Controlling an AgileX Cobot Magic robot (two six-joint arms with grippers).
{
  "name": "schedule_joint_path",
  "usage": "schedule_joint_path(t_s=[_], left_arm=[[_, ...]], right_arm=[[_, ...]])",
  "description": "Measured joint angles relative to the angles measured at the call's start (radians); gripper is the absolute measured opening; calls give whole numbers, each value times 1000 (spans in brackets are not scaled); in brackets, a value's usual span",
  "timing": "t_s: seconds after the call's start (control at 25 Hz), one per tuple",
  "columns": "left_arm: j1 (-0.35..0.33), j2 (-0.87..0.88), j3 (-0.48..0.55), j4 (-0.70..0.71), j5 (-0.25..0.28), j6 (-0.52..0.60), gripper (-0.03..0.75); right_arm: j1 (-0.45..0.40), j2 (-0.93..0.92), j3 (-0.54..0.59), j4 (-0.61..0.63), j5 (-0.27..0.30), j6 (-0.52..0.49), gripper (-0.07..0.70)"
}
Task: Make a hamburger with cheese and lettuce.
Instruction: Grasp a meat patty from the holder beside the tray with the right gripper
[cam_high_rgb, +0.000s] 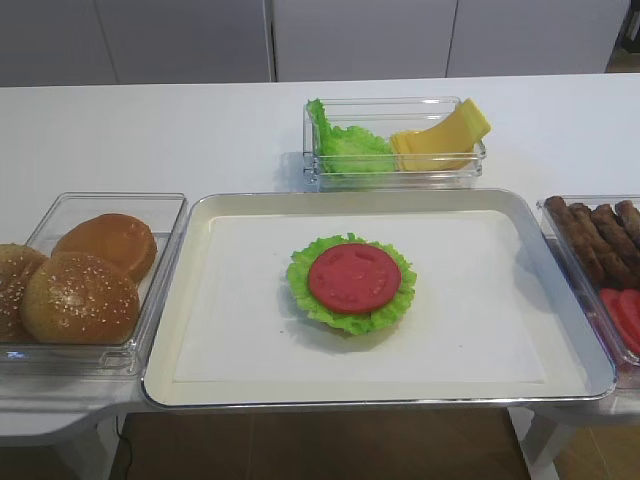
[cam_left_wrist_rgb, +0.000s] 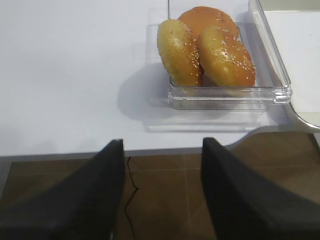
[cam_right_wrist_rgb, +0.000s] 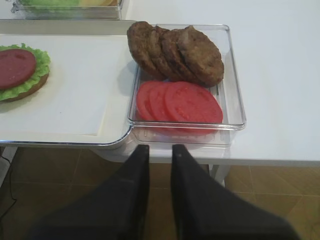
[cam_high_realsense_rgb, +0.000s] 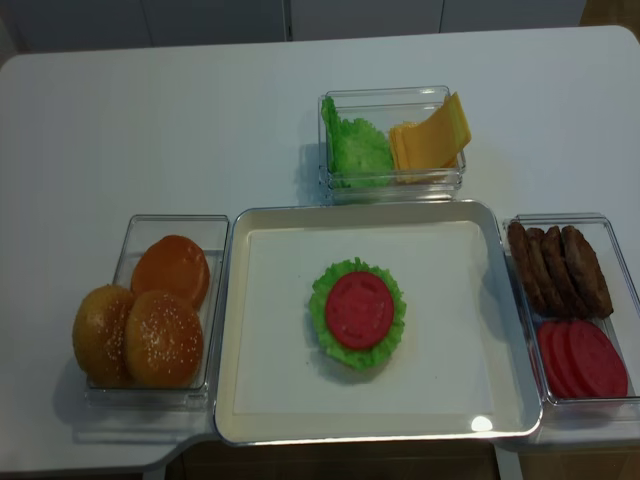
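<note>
The hamburger (cam_high_rgb: 351, 283) sits in the middle of the white tray (cam_high_rgb: 560, 300): a bun base, a frilly green leaf and a red disc on top. It also shows in the right wrist view (cam_right_wrist_rgb: 17, 72). Loose lettuce (cam_high_rgb: 345, 145) and cheese (cam_high_rgb: 440, 140) slices stand in a clear bin behind the tray. My left gripper (cam_left_wrist_rgb: 162, 142) is open and empty, above and just off the table's front edge by the bun bin. My right gripper (cam_right_wrist_rgb: 160, 147) is empty, its jaws a narrow gap apart, above and just off the front edge by the patty bin. Neither gripper shows in the exterior views.
A clear bin left of the tray holds three buns (cam_high_rgb: 85, 280). A clear bin on the right holds brown patties (cam_right_wrist_rgb: 175, 52) and red tomato slices (cam_right_wrist_rgb: 180, 102). White table surrounds the bins.
</note>
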Motion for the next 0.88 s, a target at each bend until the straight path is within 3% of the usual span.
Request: schedule_joint_path(t_s=[0.88], left_arm=[[0,0,0,-2,0,0,370]], right_arm=[[0,0,0,0,0,3,11]])
